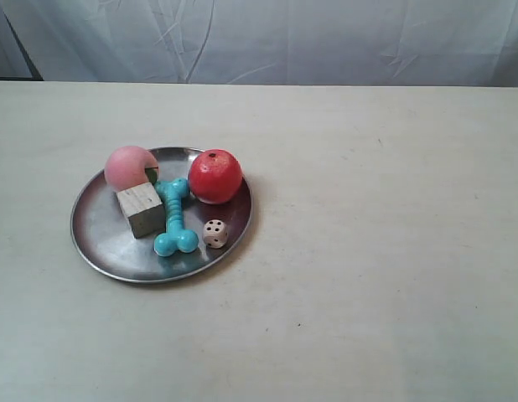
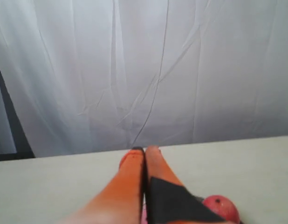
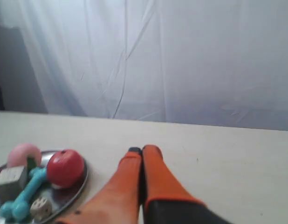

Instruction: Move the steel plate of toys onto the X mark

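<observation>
The steel plate lies on the table at the exterior view's left. On it are a pink ball, a red apple-like ball, a teal bone, a wooden cube and a white die. A tiny dark mark shows to the plate's right and farther back, and also in the right wrist view; its shape is too small to tell. My right gripper is shut and empty, held high, out of the exterior view. My left gripper is shut and empty, held high, out of the exterior view.
A white curtain hangs behind the table's far edge. A dark speck sits on the table nearer the front. Neither arm shows in the exterior view. Bare tabletop spreads to the plate's right.
</observation>
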Action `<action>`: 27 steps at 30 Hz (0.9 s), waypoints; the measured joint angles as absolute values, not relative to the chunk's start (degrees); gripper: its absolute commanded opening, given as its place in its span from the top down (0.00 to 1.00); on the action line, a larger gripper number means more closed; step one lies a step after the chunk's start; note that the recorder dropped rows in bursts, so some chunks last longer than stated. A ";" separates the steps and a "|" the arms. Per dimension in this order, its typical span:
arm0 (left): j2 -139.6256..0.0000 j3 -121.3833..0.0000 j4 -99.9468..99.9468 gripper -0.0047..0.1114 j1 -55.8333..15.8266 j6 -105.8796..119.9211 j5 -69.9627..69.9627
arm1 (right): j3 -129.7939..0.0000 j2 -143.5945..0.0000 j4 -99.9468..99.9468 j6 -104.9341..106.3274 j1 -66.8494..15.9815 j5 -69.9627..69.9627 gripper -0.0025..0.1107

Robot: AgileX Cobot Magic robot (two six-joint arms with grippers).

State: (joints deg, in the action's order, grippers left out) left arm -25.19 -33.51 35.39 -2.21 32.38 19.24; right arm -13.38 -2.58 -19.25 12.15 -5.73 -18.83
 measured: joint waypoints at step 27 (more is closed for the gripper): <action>-8.99 -4.12 26.72 0.96 -2.21 32.20 14.85 | -0.13 -0.39 -24.43 12.95 -0.35 -7.82 0.98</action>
State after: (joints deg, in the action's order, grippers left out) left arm -8.99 -4.12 26.72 -2.21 32.20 14.85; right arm -0.13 -0.39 -24.43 12.95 -0.35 -7.82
